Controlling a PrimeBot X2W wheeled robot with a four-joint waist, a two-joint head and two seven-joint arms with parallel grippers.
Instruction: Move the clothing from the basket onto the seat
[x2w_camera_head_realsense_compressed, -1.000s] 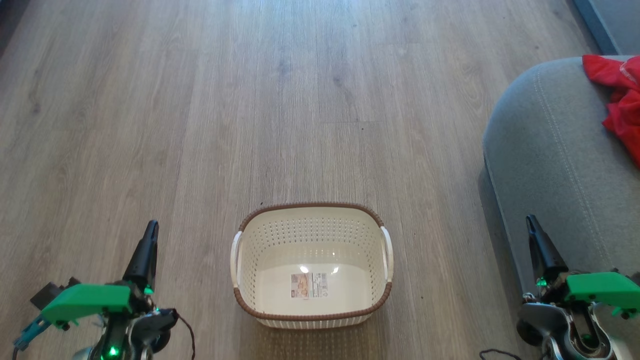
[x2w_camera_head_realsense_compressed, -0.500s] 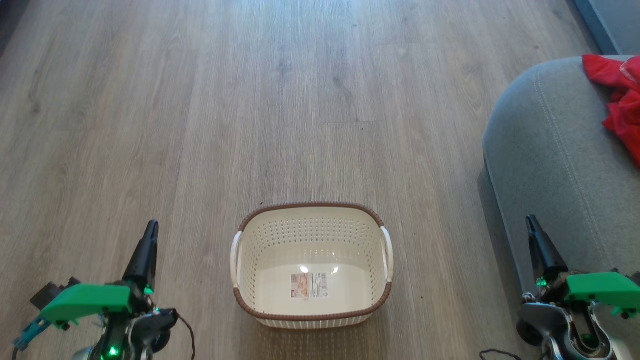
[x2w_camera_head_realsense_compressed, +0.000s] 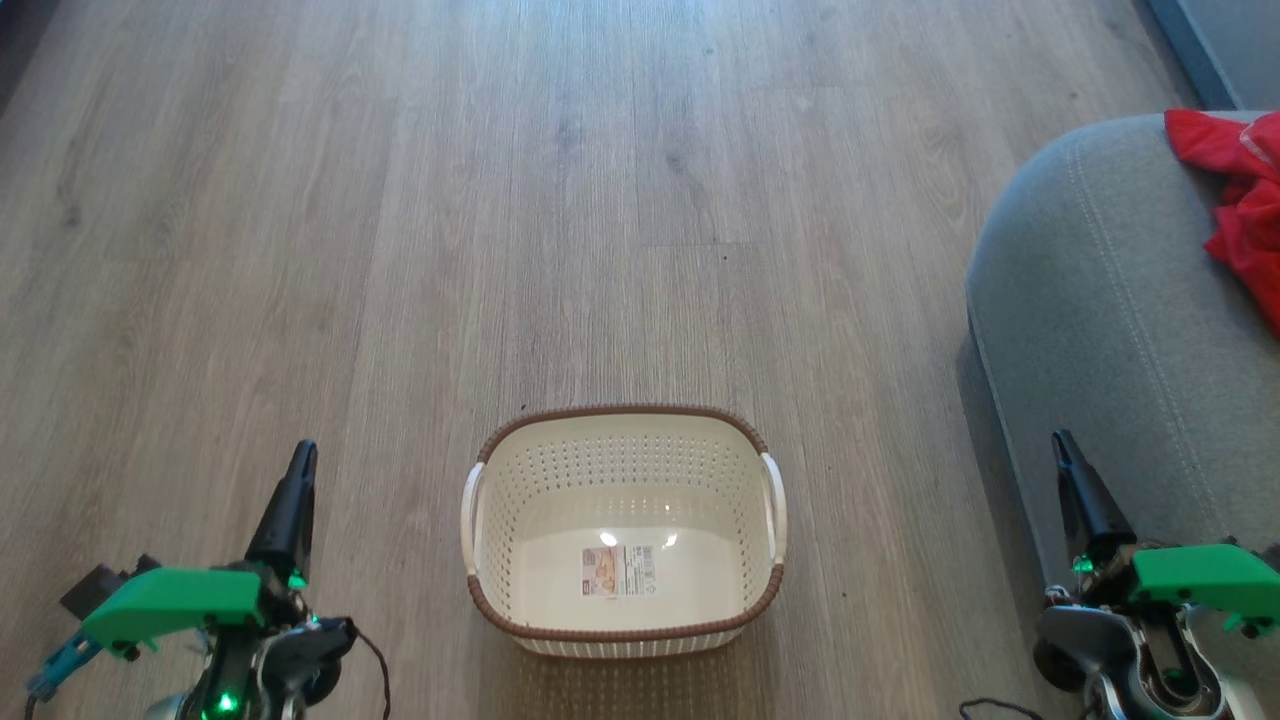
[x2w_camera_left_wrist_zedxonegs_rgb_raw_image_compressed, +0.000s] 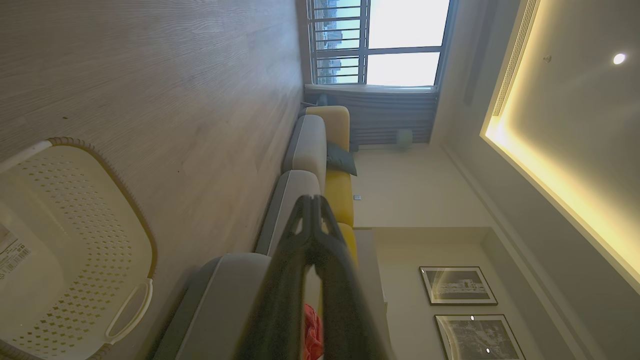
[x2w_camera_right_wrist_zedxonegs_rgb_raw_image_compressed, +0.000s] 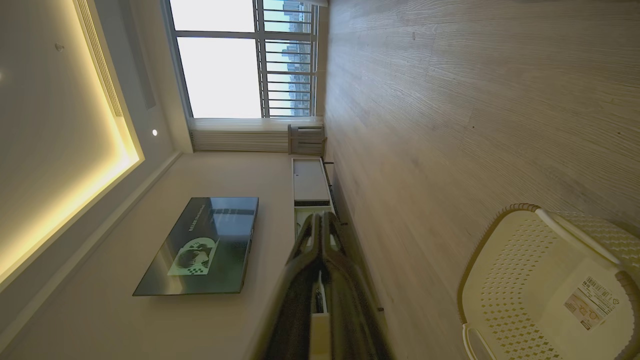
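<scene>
Centrally, basket (x2w_camera_head_realsense_compressed: 625, 410) on open floor (x2w_camera_head_realsense_compressed: 600, 200), clothing (x2w_camera_head_realsense_compressed: 1240, 210) on seat (x2w_camera_head_realsense_compressed: 1090, 300), left fingers (x2w_camera_head_realsense_compressed: 303, 452), right fingers (x2w_camera_head_realsense_compressed: 1060, 442) both together

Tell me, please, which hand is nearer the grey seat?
The right hand, beside the seat edge; the left hand lies on the far side of the basket.

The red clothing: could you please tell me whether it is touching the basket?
Apart: the head view shows the clothing on the seat, with bare floor between seat and basket.
</scene>
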